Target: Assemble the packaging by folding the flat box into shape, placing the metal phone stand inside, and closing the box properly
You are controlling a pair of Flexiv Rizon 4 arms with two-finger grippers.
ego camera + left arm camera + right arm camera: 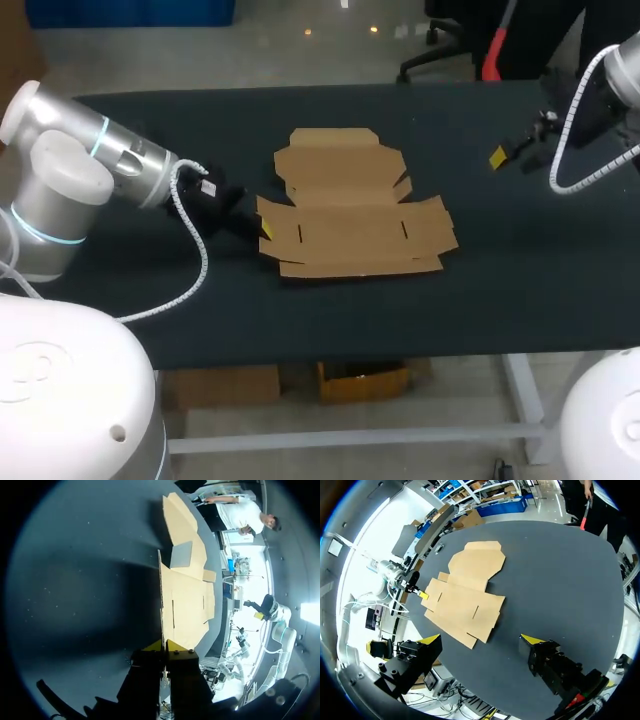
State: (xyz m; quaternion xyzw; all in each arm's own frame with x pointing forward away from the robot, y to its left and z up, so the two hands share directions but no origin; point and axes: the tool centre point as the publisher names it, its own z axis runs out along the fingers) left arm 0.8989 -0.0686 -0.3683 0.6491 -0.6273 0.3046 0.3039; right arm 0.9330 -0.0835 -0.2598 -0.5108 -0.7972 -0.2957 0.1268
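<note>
I see the flat box (350, 205) lying on the table (500, 290), centre of frame | my left gripper (262, 228) centre-left, at the flat box's left edge, that edge between its fingers | my right gripper (500, 156) upper right, over the table, well apart from the flat box

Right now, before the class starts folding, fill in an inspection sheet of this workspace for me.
Surface: dark table.
Job's things: flat box lies unfolded mid-table; phone stand at the table's far left corner.
Clutter: nothing seen.
Grippers: left gripper fingers shut on the flat box's edge; right gripper open, holding nothing.
Cables: left arm's coiled cable and right arm's coiled cable, both clear of the box.
Surroundings: nothing seen reaching over the table.
</note>
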